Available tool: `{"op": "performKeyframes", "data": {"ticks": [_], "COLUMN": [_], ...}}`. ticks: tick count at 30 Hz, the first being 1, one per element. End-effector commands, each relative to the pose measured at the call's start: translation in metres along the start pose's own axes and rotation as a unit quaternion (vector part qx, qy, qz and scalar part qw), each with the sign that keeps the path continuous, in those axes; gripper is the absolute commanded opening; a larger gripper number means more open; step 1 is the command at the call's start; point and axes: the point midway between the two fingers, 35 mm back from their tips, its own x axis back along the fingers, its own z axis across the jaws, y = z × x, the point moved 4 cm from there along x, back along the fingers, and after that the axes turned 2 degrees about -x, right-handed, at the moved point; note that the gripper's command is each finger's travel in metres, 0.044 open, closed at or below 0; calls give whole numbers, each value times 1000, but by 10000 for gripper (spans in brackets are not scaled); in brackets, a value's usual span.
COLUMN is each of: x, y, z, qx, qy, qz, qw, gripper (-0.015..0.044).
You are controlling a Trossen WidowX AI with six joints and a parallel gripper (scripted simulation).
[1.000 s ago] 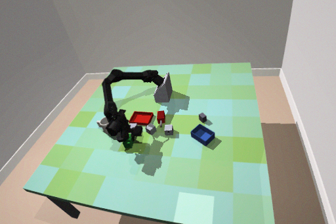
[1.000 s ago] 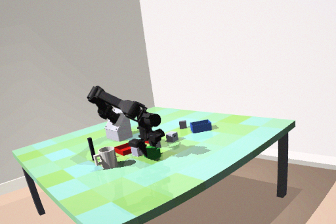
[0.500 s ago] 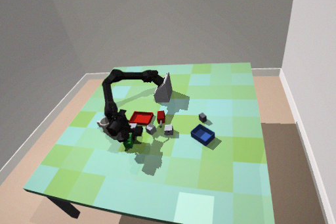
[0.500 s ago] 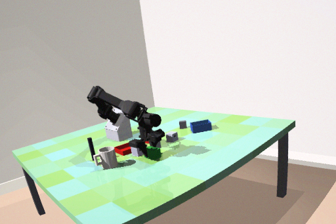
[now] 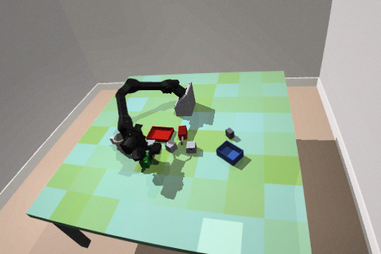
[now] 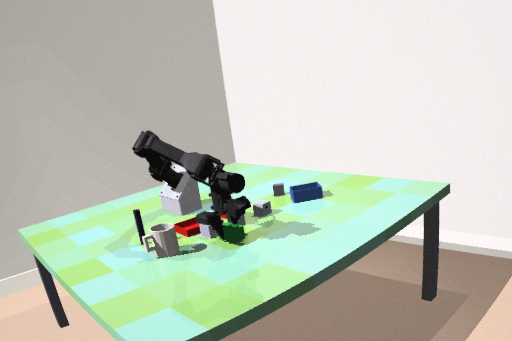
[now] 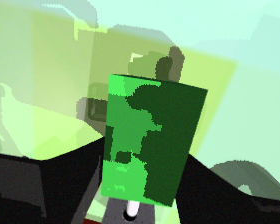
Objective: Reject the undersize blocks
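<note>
The black parallel-jaw gripper (image 5: 148, 157) (image 6: 224, 227) (image 7: 143, 141) is clamped on the handle of the green GO gauge (image 5: 145, 159) (image 6: 233, 232) (image 7: 151, 140), just in front of a grey steel block with a round bore (image 6: 207, 230) (image 7: 118, 212). In the wrist view, the pale pin extends from the handle's lower end toward the dark bore. The coming move depends on this alignment: the pin's long axis must coincide with the bore axis. Insertion depth cannot be determined. The red rectangular reject tray (image 5: 160, 134) (image 6: 188, 228) lies beyond the block, on the far side.
</note>
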Motion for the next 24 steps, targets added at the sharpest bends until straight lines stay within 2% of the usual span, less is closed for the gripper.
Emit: {"op": "performKeyframes", "data": {"ticks": [1, 24], "x": [4, 2], "y": [3, -2], "z": [-2, 3], "qx": [0, 0], "qy": [2, 2], "qz": [-6, -5], "qw": [1000, 1000], "gripper": [0, 0]}}
